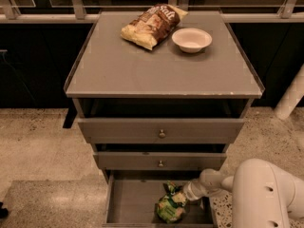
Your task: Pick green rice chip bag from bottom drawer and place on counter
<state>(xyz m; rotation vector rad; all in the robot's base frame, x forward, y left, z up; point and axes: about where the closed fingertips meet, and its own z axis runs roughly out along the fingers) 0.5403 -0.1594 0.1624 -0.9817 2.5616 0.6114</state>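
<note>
The green rice chip bag (171, 206) lies crinkled in the open bottom drawer (128, 204), right of its middle. My gripper (184, 196) reaches into the drawer from the right, at the end of the white arm (259, 194), and sits right against the bag's upper right edge. The counter (161, 65) is the flat grey top of the cabinet, well above the drawer.
A brown-and-cream chip bag (151, 24) and a white bowl (191, 39) sit at the back of the counter. Two upper drawers with round knobs (162, 134) stand slightly open above the bottom drawer. Speckled floor lies on both sides; a white pole (290, 98) stands at right.
</note>
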